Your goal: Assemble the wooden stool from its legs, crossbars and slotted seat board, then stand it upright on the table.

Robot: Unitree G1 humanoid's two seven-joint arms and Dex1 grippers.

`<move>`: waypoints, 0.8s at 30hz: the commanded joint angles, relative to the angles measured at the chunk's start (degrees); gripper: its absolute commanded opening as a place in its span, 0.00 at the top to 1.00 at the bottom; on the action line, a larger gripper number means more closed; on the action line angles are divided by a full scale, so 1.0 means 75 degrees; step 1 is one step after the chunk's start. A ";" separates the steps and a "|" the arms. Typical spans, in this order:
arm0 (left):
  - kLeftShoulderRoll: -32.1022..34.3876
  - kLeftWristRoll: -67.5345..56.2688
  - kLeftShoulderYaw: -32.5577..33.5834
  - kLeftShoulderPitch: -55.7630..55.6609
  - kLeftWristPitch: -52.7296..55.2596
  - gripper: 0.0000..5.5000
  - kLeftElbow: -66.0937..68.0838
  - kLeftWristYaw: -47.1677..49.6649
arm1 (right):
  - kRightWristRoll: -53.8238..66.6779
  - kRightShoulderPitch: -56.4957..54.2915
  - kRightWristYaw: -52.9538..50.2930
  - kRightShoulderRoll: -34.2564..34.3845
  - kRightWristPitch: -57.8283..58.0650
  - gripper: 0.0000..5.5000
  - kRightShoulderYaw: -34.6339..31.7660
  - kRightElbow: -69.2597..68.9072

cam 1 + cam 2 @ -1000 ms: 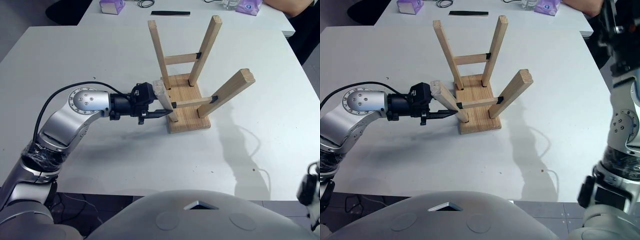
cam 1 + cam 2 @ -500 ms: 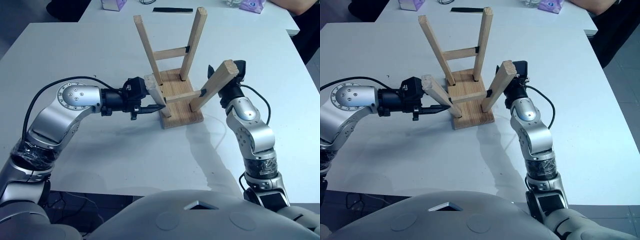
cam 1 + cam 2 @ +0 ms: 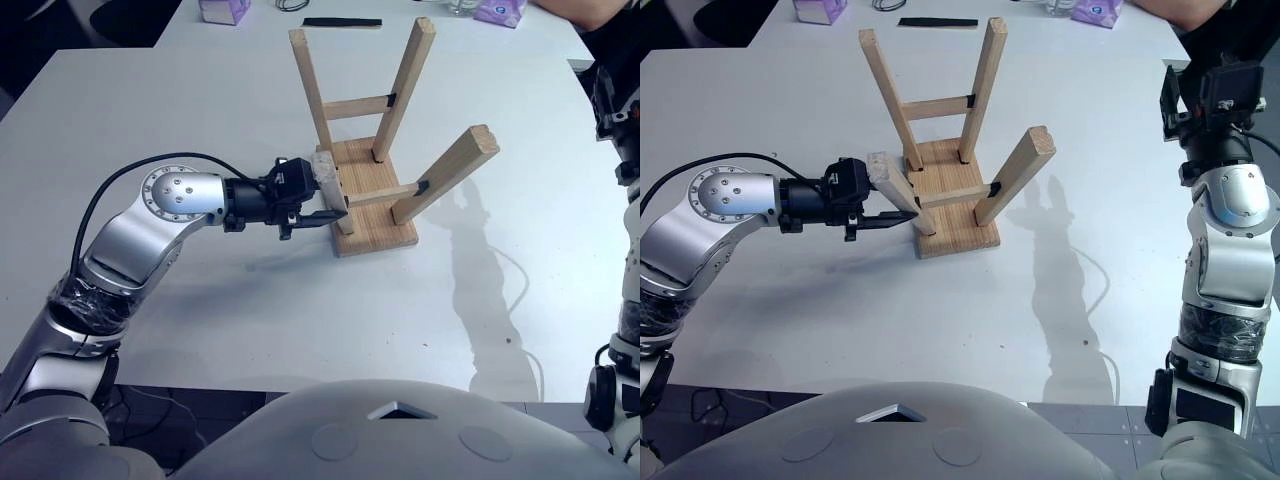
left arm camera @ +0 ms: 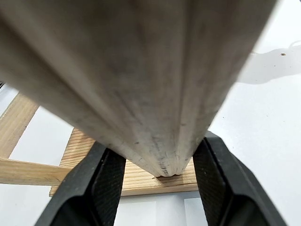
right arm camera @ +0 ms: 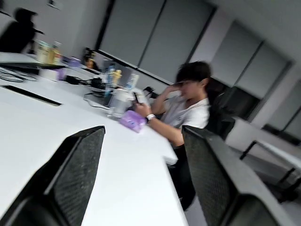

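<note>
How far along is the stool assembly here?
Done: four wooden legs, joined by two crossbars, stand on the slotted wooden seat board, which lies flat on the white table. In hand: the left gripper clamps the near-left leg; the right gripper hangs open, away. Left: turning the stool upright.

I've open table near and right of the stool; its upturned legs (left gripper clamping one) block above.
</note>
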 commanded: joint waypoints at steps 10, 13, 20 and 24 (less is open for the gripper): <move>-0.0996 0.0594 -0.1306 -0.0173 0.1411 0.63 0.0041 0.0197 | 0.2843 -0.1385 -0.0395 0.4250 0.3116 0.46 0.3226 -0.2970; -0.1039 0.0396 -0.0880 -0.0057 0.1595 0.63 -0.0039 0.0519 | 0.1933 -0.1038 -0.0059 0.3418 0.2533 0.46 0.2913 -0.2232; -0.1357 -0.0539 0.0131 -0.0121 0.2527 0.40 -0.0596 0.0734 | 0.1119 -0.0685 0.0589 0.2289 0.1324 0.46 0.2011 -0.0639; -0.1464 -0.1012 0.0350 0.0020 0.2991 0.37 -0.1045 0.0496 | 0.0498 -0.0458 0.1013 0.1688 0.0418 0.46 0.1958 0.0506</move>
